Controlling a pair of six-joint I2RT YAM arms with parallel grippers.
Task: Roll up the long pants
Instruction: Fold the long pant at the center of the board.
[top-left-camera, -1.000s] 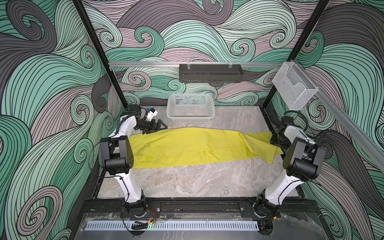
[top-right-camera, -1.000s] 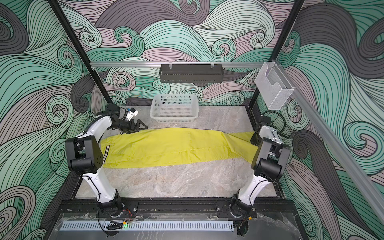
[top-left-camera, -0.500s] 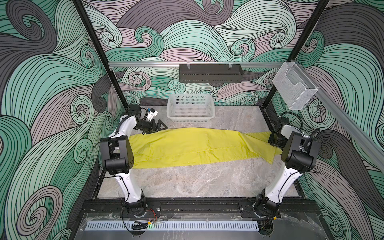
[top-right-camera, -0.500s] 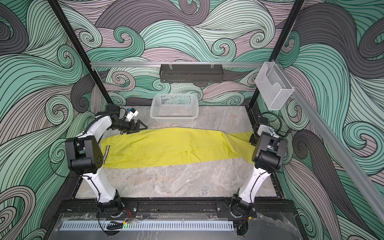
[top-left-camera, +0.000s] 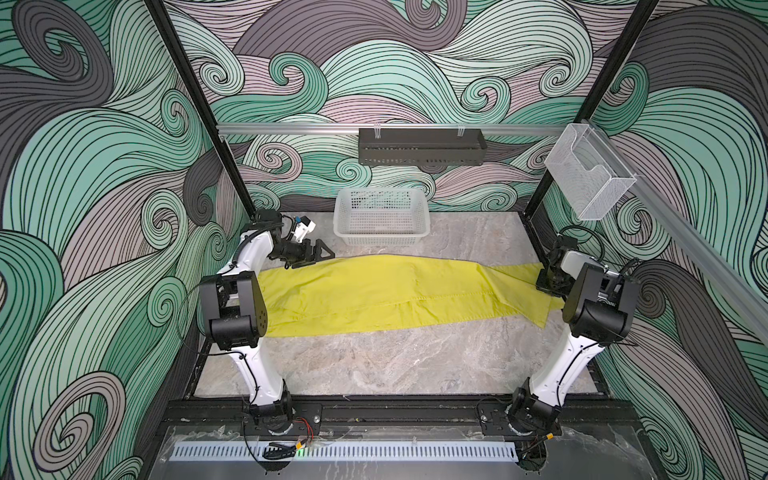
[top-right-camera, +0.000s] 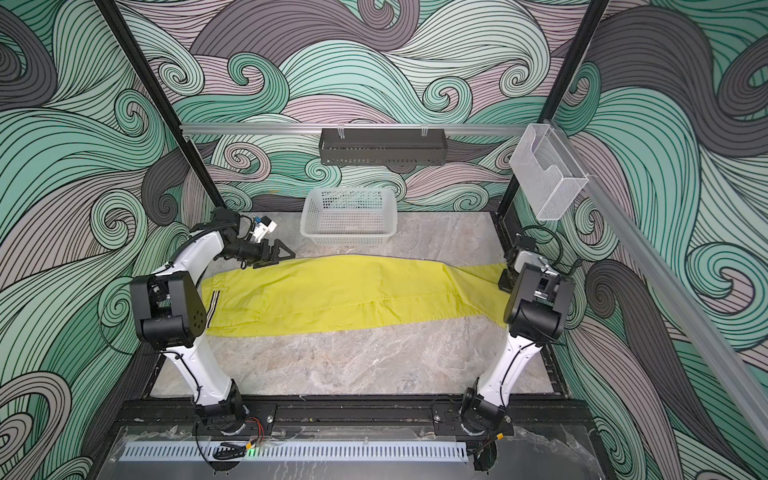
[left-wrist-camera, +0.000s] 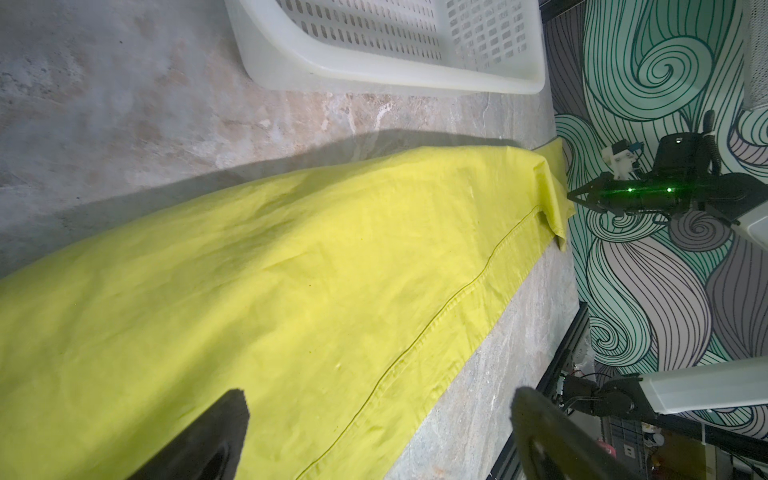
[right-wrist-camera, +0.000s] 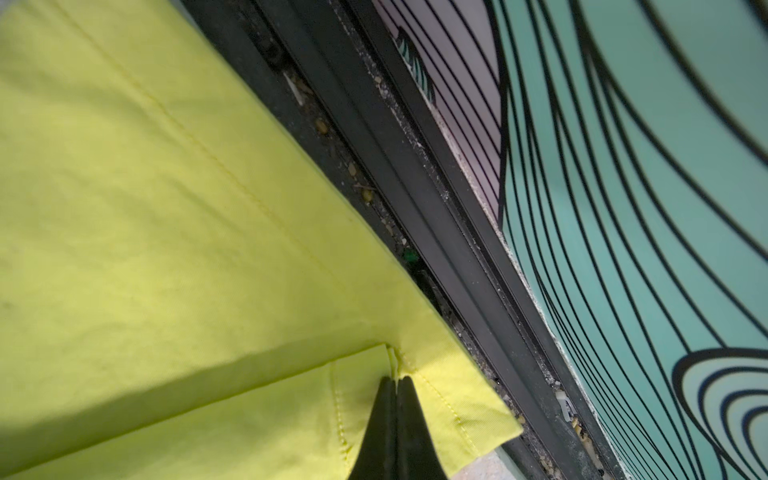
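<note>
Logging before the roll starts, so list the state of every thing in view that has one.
long pants: unrolled, lying flat at full length.
white basket: upright, empty.
left gripper: jaws open, holding nothing, by the pants' far edge near the waist end.
right gripper: jaws shut on the pants' hem.
</note>
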